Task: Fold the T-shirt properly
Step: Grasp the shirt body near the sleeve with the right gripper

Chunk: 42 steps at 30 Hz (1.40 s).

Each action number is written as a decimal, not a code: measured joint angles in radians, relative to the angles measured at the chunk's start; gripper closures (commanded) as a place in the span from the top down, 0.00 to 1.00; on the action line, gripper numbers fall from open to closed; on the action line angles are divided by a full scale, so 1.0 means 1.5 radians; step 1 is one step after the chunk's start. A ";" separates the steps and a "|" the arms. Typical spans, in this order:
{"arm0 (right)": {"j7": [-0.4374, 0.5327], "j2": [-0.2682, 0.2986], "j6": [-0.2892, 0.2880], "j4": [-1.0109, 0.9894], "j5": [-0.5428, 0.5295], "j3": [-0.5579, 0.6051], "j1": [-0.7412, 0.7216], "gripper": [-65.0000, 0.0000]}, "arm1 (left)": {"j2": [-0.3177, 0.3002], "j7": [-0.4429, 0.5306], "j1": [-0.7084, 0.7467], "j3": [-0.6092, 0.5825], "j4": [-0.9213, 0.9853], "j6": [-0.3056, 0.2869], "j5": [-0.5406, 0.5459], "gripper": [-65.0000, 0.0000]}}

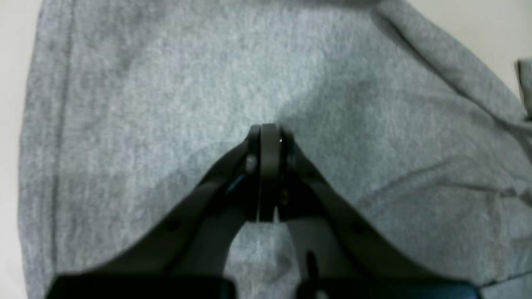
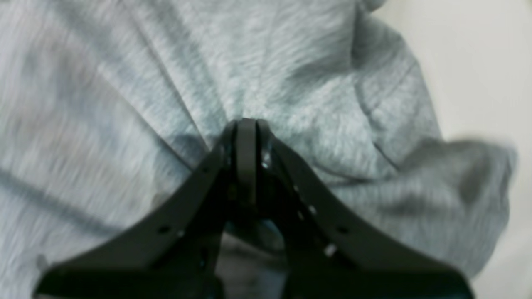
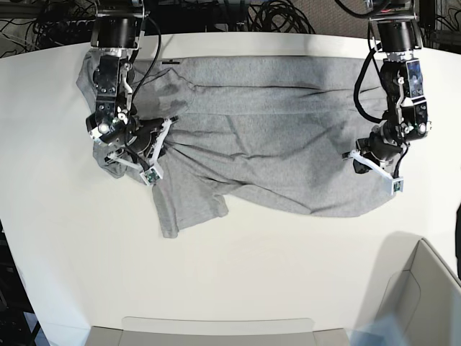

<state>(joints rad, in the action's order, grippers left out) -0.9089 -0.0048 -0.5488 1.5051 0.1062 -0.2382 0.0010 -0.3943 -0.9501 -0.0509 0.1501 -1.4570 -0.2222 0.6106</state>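
Nearest the lens in each wrist view is a black pincer with its jaws pressed together. There are two: the left gripper (image 1: 268, 131) has its tip held above flat grey cloth with nothing seen between the jaws, and the right gripper (image 2: 246, 124) is clamped on a bunched pleat of cloth, creases fanning out from its tip.

There is one T-shirt (image 3: 259, 144), heather grey with its plain side up, spread crosswise over the far half of the white table (image 3: 238, 267), its far hem running along the table's far edge. It is rumpled, with long wrinkles across the body. One short sleeve (image 3: 184, 209) lies toward the near side; by the far edge a small black label (image 3: 171, 63) shows.

At the table's near right corner stands one light-coloured box (image 3: 425, 288); what it holds cannot be told.
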 measured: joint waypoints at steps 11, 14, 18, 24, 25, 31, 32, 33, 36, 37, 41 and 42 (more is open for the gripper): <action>-0.056 -0.012 -0.003 0.120 0.019 -0.001 -0.089 0.23 | 0.001 0.004 -0.004 -0.005 0.000 -0.001 -0.001 0.00; -0.061 -0.012 -0.006 0.117 0.019 -0.001 -0.130 0.39 | 0.001 0.004 -0.005 -0.006 0.000 -0.001 0.000 0.00; -0.058 -0.003 -0.006 0.028 0.019 -0.003 -0.210 0.45 | 0.001 0.005 -0.005 -0.006 0.000 -0.001 0.001 0.00; -0.052 0.011 -0.005 -0.204 -0.069 -0.172 -0.341 0.45 | 0.001 0.006 -0.005 -0.006 0.001 -0.002 -0.001 0.00; -0.053 0.030 -0.005 -0.244 -0.072 -0.189 -0.358 0.45 | 0.001 0.006 -0.005 -0.006 0.001 -0.001 0.002 0.00; 0.017 0.072 -0.001 -0.449 -0.113 -0.191 -0.378 0.45 | 0.001 0.006 -0.006 -0.006 0.017 -0.002 0.002 0.00; 0.021 0.069 -0.002 -0.467 -0.117 -0.189 -0.377 0.45 | 0.001 0.006 -0.005 -0.005 0.024 -0.002 0.001 0.00; 0.030 0.069 -0.004 -0.491 -0.124 -0.189 -0.377 0.45 | 0.001 0.006 -0.005 -0.006 0.034 -0.002 -0.001 0.00; 0.046 0.080 -0.063 -0.534 -0.130 -0.189 -0.379 0.45 | 0.003 0.006 -0.004 -0.005 0.056 -0.001 -0.001 0.00; 0.051 0.084 -0.073 -0.546 -0.132 -0.190 -0.384 0.45 | 0.005 0.006 -0.005 -0.005 0.060 -0.001 -0.001 0.00; 0.071 0.087 -0.078 -0.597 -0.125 -0.190 -0.409 0.45 | 0.006 0.006 -0.020 -0.006 0.065 -0.001 0.000 0.00; 0.089 0.085 -0.078 -0.610 -0.131 -0.190 -0.409 0.45 | 0.006 0.007 -0.024 -0.006 0.065 -0.001 -0.001 0.00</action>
<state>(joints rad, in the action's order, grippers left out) -0.7750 0.1230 -0.6662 0.5900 -0.0902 -0.5236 -0.6132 -0.3859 -0.9401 -0.0864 0.1417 -1.3590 -0.2241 0.6098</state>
